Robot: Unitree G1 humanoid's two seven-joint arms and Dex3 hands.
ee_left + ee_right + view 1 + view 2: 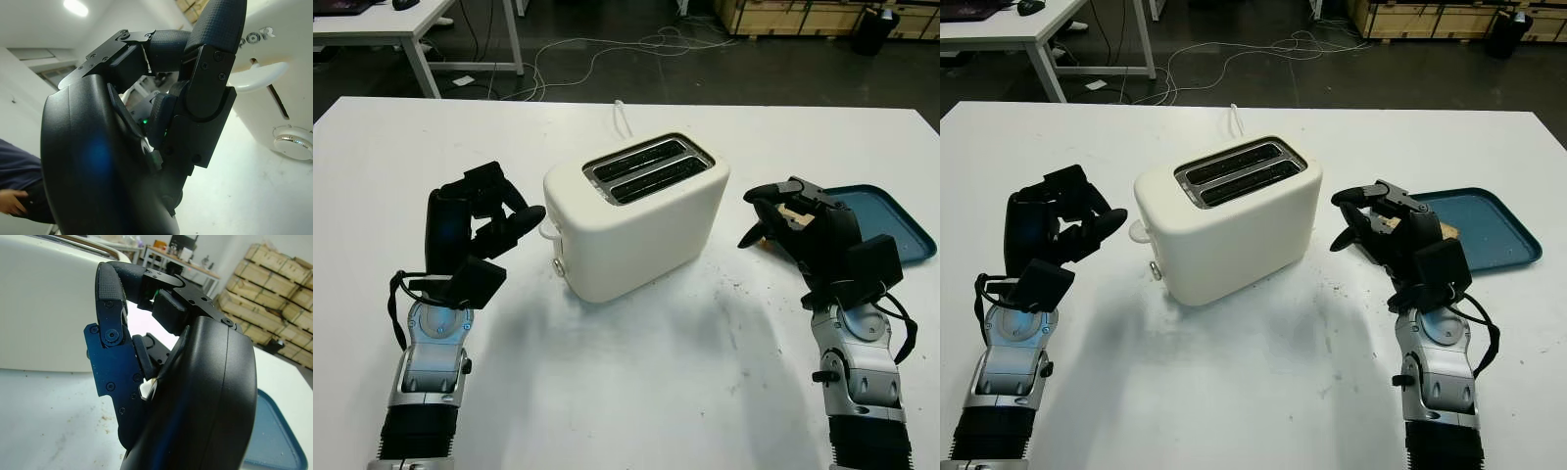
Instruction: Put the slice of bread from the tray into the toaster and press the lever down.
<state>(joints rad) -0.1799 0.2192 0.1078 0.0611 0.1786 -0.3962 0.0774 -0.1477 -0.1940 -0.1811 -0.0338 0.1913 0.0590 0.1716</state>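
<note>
surface: white table [636,392] | on it: cream toaster [636,220] at centre; blue tray [891,220] at right; crumbs between

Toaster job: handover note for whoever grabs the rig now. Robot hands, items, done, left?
Right robot hand: holds nothing, fingers curled, raised between the toaster and the tray.
Left robot hand: holds nothing, fingers curled, beside the toaster's lever end.
Toaster: mid-table, both slots empty, lever up.
Done: nothing yet.
Left: drop the bread into a slot, then press the lever down.
</note>
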